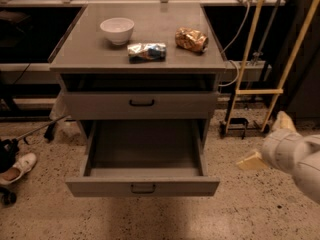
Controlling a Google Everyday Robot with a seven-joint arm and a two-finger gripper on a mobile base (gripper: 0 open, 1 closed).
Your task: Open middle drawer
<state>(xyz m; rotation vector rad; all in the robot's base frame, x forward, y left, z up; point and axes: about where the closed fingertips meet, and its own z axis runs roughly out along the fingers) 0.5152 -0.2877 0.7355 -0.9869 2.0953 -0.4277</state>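
Note:
The middle drawer is a wide grey drawer with a small black loop handle. It stands pulled far out of the cabinet and its inside looks empty. The top drawer above it is partly open. The lowest drawer is hidden beneath the middle one. My gripper is at the right, off the drawer's front right corner and clear of it, low above the floor. Its two tan fingers are spread apart and hold nothing.
On the cabinet top are a white bowl, a crumpled can or packet and a brown snack bag. A wooden frame with cables stands to the right. A white shoe lies on the floor at left.

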